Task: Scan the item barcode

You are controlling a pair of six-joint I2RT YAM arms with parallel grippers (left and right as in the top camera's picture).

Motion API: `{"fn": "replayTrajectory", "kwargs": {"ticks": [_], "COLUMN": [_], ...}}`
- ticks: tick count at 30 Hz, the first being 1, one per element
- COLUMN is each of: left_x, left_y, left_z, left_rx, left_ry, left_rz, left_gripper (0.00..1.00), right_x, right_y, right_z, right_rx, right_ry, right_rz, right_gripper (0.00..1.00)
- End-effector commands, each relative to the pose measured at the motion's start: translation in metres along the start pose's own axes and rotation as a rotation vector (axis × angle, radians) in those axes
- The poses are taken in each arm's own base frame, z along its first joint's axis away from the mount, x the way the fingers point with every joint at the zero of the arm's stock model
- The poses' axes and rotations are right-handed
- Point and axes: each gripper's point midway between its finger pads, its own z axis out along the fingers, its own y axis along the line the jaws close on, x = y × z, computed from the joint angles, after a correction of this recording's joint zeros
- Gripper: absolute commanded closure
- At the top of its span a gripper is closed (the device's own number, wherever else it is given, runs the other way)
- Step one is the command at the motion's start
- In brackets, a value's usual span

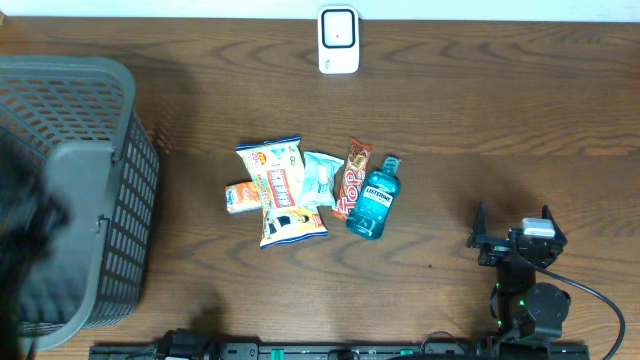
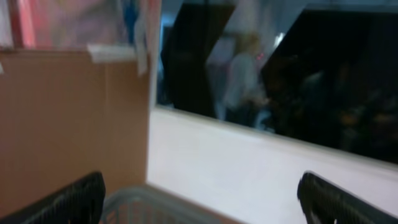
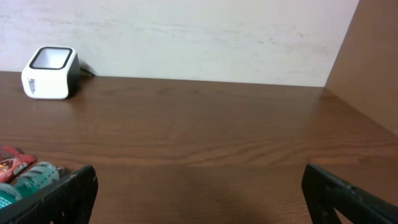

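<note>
**Overhead view.** A dark brown wooden table [image 1: 480, 110] is filling the frame. A white box-shaped barcode scanner [image 1: 338, 40] is sitting at top centre. A small heap of groceries is lying in the middle:
- a yellow crinkly snack bag [image 1: 275, 190]
- a small orange packet [image 1: 242, 197]
- a pale white-green pouch [image 1: 320, 178]
- a brown and orange candy bar [image 1: 352, 175]
- a clear blue plastic mouthwash bottle [image 1: 375, 200], lying flat on the heap's right edge

A grey slatted plastic basket [image 1: 100, 110] is taking up the left side. The right gripper [image 1: 513, 222] is hovering at lower right, well apart from the heap, with its jaws spread wide and nothing between them.

**Left wrist view.** The picture is blurred. The left gripper [image 2: 200, 186] is showing one dark finger in each lower corner, far apart and holding nothing. What looks like the basket rim is peeking in along the bottom edge. No grocery item is appearing here.

**Right wrist view.** The scanner [image 3: 51, 73] is standing at upper left against a pale wall. The mouthwash bottle [image 3: 31, 177] and the candy bar [image 3: 12, 158] are showing at lower left, just beside one finger.

**Handling.** The bottle, which is the item nearest the right gripper, is probably rigid, liquid-heavy and smooth, so it is likely to slip. Gripping across its narrow sides at mid-body seems soundest, leaving the label uncovered for the scanner. The packets look light and soft, and are likely to crumple under a hard squeeze.
</note>
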Motion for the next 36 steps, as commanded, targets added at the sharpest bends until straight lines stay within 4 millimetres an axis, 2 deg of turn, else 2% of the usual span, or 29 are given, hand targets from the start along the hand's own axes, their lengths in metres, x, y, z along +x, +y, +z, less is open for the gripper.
{"fn": "replayTrajectory", "kwargs": {"ticks": [1, 3, 5, 6, 7, 8, 14, 17, 22, 26, 32, 36], "left_x": [-0.043, -0.049, -0.052, -0.052, -0.051, -0.049, -0.027, -0.019, -0.007, -0.002, -0.002, -0.004], "left_y": [-0.016, -0.028, -0.031, -0.029, -0.023, -0.02, 0.01, 0.02, 0.026, 0.032, 0.025, 0.027], "left_z": [-0.068, -0.112, -0.149, -0.167, -0.202, -0.217, -0.293, -0.319, -0.339, -0.339, -0.32, -0.294], "left_rx": [0.268, 0.448, 0.556, 0.591, 0.637, 0.653, 0.632, 0.621, 0.598, 0.551, 0.545, 0.484], "left_ry": [-0.122, -0.154, -0.202, -0.227, -0.284, -0.311, -0.463, -0.523, -0.57, -0.567, -0.547, -0.537], "left_rz": [-0.023, -0.02, -0.018, -0.017, -0.019, -0.017, -0.049, -0.049, -0.044, -0.052, -0.051, -0.068], "left_gripper": [0.02, 0.02, 0.02, 0.02, 0.02, 0.02, 0.02, 0.02, 0.02, 0.02, 0.02, 0.02], "right_x": [0.001, 0.001, 0.001, 0.001, 0.001, 0.001, 0.001, 0.001, 0.001, 0.001, 0.001, 0.001], "right_y": [0.0, 0.0, 0.0, 0.0, 0.0, 0.0, 0.0, 0.0, 0.0, 0.0, 0.0, 0.0], "right_z": [0.0, 0.0, 0.0, 0.0, 0.0, 0.0, 0.0, 0.0, 0.0, 0.0, 0.0, 0.0], "right_rx": [-0.001, -0.001, -0.001, -0.001, -0.001, -0.001, -0.001, -0.001, -0.001, -0.001, -0.001, -0.001], "right_ry": [0.001, 0.001, 0.001, 0.001, 0.001, 0.001, 0.001, 0.001, 0.001, 0.001, 0.001, 0.001], "right_rz": [-0.012, -0.012, -0.012, -0.012, -0.012, -0.012, -0.012, -0.012, -0.012, -0.012, -0.012, -0.012], "right_gripper": [0.01, 0.01, 0.01, 0.01, 0.01, 0.01, 0.01, 0.01, 0.01, 0.01, 0.01, 0.01]}}
